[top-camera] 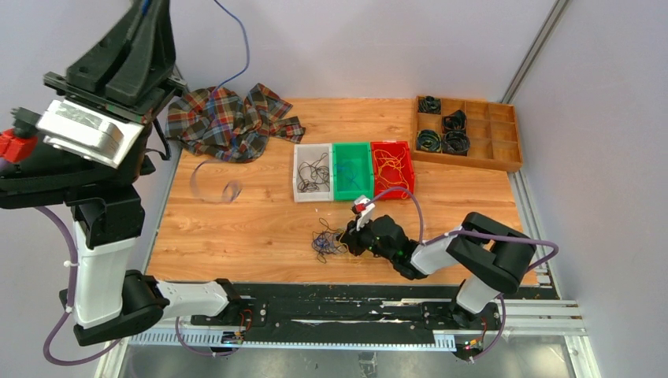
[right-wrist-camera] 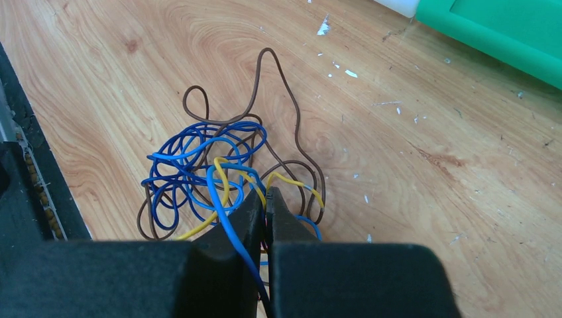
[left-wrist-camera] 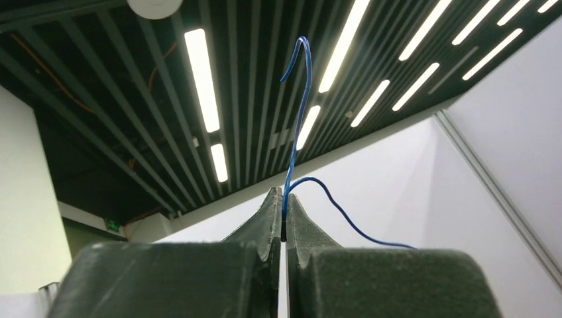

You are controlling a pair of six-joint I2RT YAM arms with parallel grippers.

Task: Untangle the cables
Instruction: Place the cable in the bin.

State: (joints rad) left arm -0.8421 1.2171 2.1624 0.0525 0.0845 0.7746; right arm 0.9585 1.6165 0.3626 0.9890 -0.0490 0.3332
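Note:
A small tangle of cables (right-wrist-camera: 199, 179), blue, brown and yellow strands, lies on the wooden table near its front edge (top-camera: 327, 242). My right gripper (right-wrist-camera: 267, 195) is low at the tangle's right side (top-camera: 350, 236), slightly open, with a yellow strand at its tips. A blue strand drapes across its left finger (right-wrist-camera: 238, 225). My left gripper (left-wrist-camera: 283, 199) is raised high at the left, pointing toward the ceiling. It is shut on a single blue cable (left-wrist-camera: 301, 112), whose free end curls up while the rest trails off right (top-camera: 243, 47).
Three bins stand mid-table: a white one (top-camera: 297, 169) with dark wires, a green one (top-camera: 352, 146), and a red one (top-camera: 391, 144) with yellow wires. A wooden tray (top-camera: 469, 163) with black coiled cords is back right. A plaid cloth (top-camera: 228, 118) lies left.

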